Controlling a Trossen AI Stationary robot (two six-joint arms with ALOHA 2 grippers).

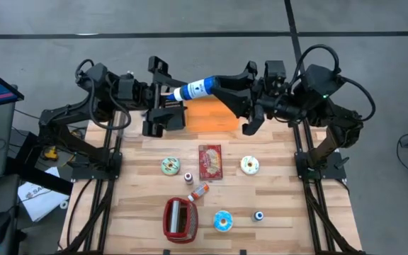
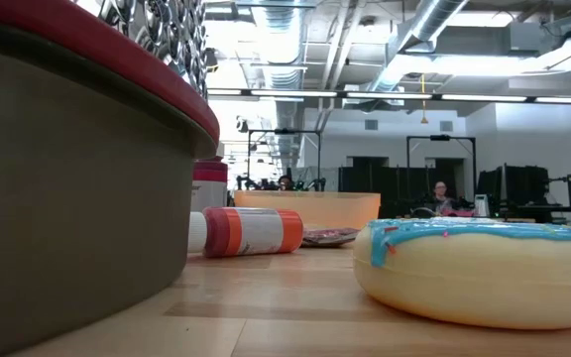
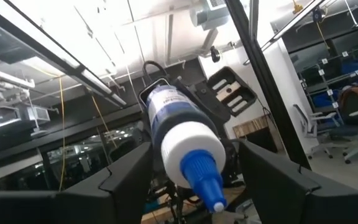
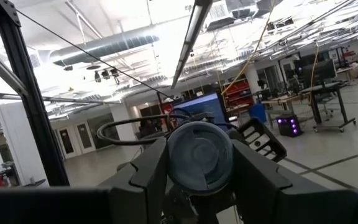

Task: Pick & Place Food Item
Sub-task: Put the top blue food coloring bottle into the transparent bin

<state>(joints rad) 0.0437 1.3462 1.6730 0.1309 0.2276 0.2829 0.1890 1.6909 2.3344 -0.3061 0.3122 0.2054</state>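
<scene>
A blue bottle with a white label and blue nozzle hangs high above the table's far side, over an orange bin. My right gripper is shut on its bottom end. My left gripper is open. Its two fingers stand on either side of the nozzle end with gaps showing, touching nothing. In the left wrist view the nozzle points at the camera. In the right wrist view the bottle's round bottom faces the camera. My right gripper pinches the bottle's bottom end between its two fingers, one on each side of the round body. The fingers come roughly level from the table's right and lie along the bottle. The bottle is lifted clear, lying nearly level with its nozzle toward the left arm.
On the table lie a green-iced donut, a white-iced donut, a blue-iced donut, a red packet, a small orange-labelled bottle and a red-rimmed basket. Two small bottles stand among them.
</scene>
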